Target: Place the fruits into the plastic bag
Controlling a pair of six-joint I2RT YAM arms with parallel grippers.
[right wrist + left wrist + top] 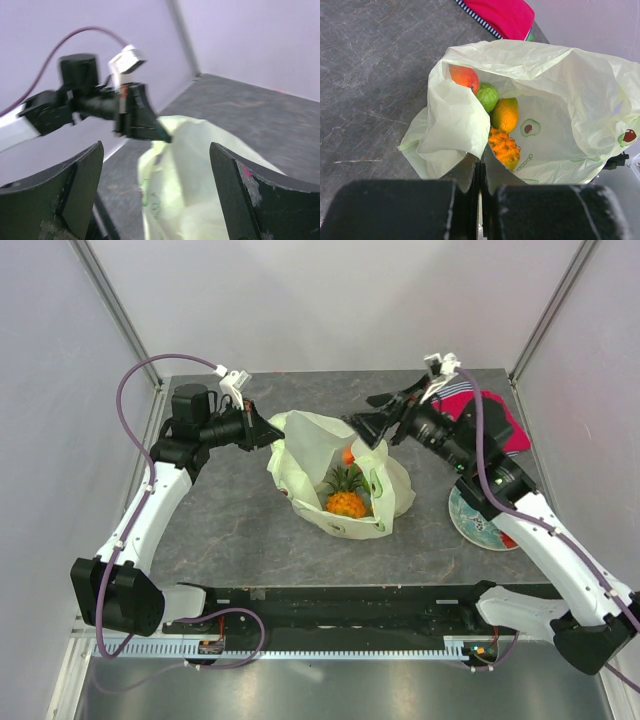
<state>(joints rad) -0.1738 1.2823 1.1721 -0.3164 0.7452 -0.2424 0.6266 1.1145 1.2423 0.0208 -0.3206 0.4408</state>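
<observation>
The plastic bag (310,445) is sitting pretty much dead centre on the desk (230,520) with its mouth gaping open. The left jaws are clamped together on the bag's rim at roughly 10 o'clock, pinching a fold of the thin plastic. The right jaws are spread wide apart with nothing between them, hovering by the bag's 1 o'clock edge.

Four fruits show inside the bag. The pineapple (347,503) is at the 6 o'clock end with its crown pointing to 12, and the peach (464,76) is up at the 12 o'clock end. The green fruit (487,95) and the yellow mango (505,114) are packed between them, all touching.

A red shirt (490,420) lies at 2 o'clock. A floral plate (480,525) is at 4 o'clock, half hidden under the right arm.
</observation>
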